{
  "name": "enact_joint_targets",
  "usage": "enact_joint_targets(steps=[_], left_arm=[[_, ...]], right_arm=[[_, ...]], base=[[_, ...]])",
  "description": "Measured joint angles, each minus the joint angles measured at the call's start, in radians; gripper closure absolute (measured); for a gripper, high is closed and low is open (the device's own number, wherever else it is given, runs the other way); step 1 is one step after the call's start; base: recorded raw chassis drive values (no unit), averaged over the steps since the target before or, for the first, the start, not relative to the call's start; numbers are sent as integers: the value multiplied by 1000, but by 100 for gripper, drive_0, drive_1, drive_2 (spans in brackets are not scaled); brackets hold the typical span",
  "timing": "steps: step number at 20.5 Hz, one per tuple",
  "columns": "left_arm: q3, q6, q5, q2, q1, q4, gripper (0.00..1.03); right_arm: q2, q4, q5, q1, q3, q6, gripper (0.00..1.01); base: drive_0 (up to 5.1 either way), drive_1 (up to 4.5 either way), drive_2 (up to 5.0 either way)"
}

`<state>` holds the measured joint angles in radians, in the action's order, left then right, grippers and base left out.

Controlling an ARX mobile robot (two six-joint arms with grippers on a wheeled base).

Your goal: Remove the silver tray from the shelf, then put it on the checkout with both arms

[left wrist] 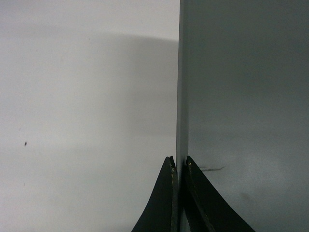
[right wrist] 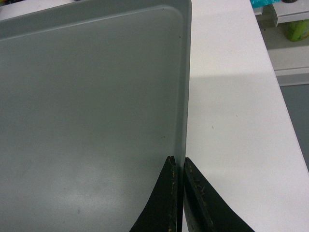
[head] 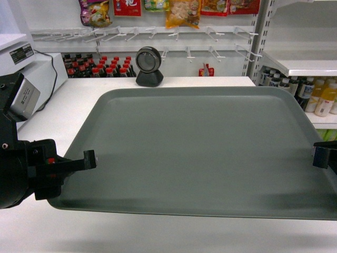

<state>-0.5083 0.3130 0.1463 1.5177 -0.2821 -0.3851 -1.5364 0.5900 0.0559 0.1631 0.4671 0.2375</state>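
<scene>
- The silver tray (head: pixel 200 147) fills the middle of the head view, long axis running left to right across the frame, held over the white counter (head: pixel 158 237), which is the checkout; a shadow under its near edge suggests it is not yet resting flat, though I cannot tell for sure
- The left gripper (head: pixel 90 159) pinches the tray's short left edge at the lower left of the frame; in the left wrist view its fingers (left wrist: pixel 166 203) are closed on the thin rim (left wrist: pixel 181 96), one each side
- The right gripper (head: pixel 321 156) meets the opposite short edge at the far right of the frame; in the right wrist view its fingers (right wrist: pixel 169 203) clamp the rim (right wrist: pixel 186 96) the same way
- So the tray lies between the two arms, each gripping one end, neither nearer than the other; the lowering likely needs both ends to sink together, level, before release
- Beyond the tray's far edge a black scanner (head: pixel 149 66) stands on the counter, apart from it
- At upper right, a white shelf (head: pixel 305 67) with bottles (head: pixel 321 97) beneath; behind, hooks with snack packets (head: pixel 181 11)
</scene>
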Motion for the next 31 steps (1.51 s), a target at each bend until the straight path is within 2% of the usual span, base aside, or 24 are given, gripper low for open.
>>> enact_joint_targets(steps=[8, 11, 12, 13, 14, 15, 16, 17, 18, 22, 23, 24, 26, 27, 28, 29, 30, 31], left_arm=[[0, 0, 2, 0, 0, 3, 100], [0, 0, 0, 1, 0, 0, 100], [-2, -2, 8, 1, -1, 6, 100], [-47, -26, 100, 15, -24, 108, 100], [-117, -86, 196, 97, -28, 143, 99], [-235, -142, 207, 236, 27, 87, 99], [-386, -193, 185, 396, 92, 63, 99], [-479, -202, 188, 529, 109, 71, 99], [-507, -190, 196, 581, 109, 93, 99], [-509, -171, 223, 642, 95, 107, 99], [-510, -153, 230, 640, 93, 109, 95], [-511, -155, 289, 640, 90, 103, 85], [-467, -151, 303, 606, 100, 29, 68], [-420, -132, 302, 549, 101, -21, 60], [-378, -129, 309, 490, 103, -84, 54], [-317, -132, 360, 363, 97, -176, 44], [-268, -164, 290, 284, 109, -389, 45], [-214, -216, 140, 224, 133, -588, 56]], right_arm=[[0, -3, 0, 0, 0, 0, 99], [0, -3, 0, 0, 2, 0, 99], [0, 1, 0, 0, 2, 0, 99], [0, 0, 8, 0, 2, 0, 99], [-41, -118, 39, 0, 67, -25, 99], [-233, -80, 78, 3, 238, -48, 99], [-444, -73, 74, 30, 457, -53, 99], [-594, -81, 49, 48, 594, -67, 99], [-649, -94, 30, 56, 631, -79, 99], [-721, -132, -26, 76, 648, -96, 99], [-723, -135, -42, 79, 646, -110, 90], [-715, -90, -53, 79, 639, -120, 80], [-655, -4, -63, 65, 588, -122, 64], [-614, 19, -67, 58, 566, -118, 55], [-610, 142, -102, 59, 547, -129, 55], [-608, 399, -206, 50, 486, -164, 65], [-585, 541, -235, 37, 393, -186, 74], [-546, 639, -230, 29, 268, -206, 85]], base=[[-16, 408, -440], [0, 0, 0], [0, 0, 0], [0, 0, 0], [0, 0, 0], [0, 0, 0], [0, 0, 0], [0, 0, 0], [0, 0, 0], [0, 0, 0], [0, 0, 0], [0, 0, 0], [0, 0, 0], [0, 0, 0], [0, 0, 0], [0, 0, 0], [0, 0, 0], [0, 0, 0]])
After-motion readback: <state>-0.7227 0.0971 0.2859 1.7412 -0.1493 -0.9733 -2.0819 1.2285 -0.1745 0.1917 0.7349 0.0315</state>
